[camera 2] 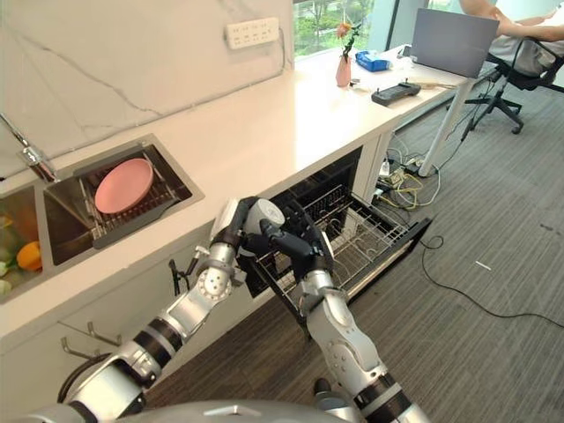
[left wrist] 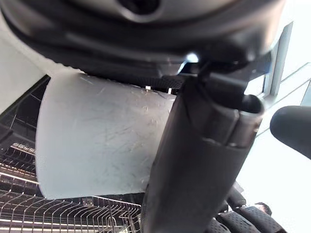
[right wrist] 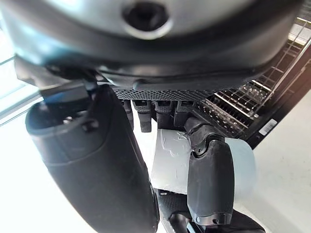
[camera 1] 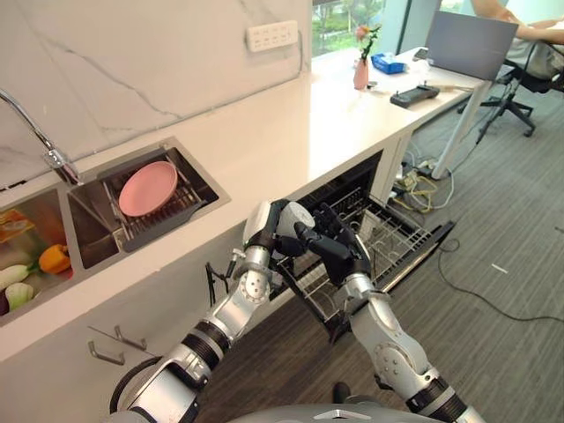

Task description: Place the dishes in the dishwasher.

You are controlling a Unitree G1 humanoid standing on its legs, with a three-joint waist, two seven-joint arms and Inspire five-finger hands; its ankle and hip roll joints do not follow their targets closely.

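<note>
My left hand point(camera 1: 267, 227) holds a white cup point(camera 1: 296, 214) over the back left corner of the pulled-out wire dishwasher rack point(camera 1: 401, 236). In the left wrist view its thumb point(left wrist: 204, 160) curls across the cup point(left wrist: 97, 145). My right hand point(camera 1: 339, 251) is close beside the cup from the right, fingers fairly straight and reaching to it. In the right wrist view the cup point(right wrist: 170, 160) lies just past my right fingers, with the left hand's thumb point(right wrist: 211, 179) over it. A pink plate point(camera 1: 147, 188) rests on a rack in the sink point(camera 1: 207, 189).
The white counter point(camera 1: 291, 132) runs above the dishwasher, with a vase point(camera 1: 362, 70), a blue box and a black controller point(camera 1: 414, 93) at its far end. Vegetables point(camera 1: 53, 258) lie in the left basin. Cables point(camera 1: 423, 187) and an office chair point(camera 1: 520, 88) are on the carpet.
</note>
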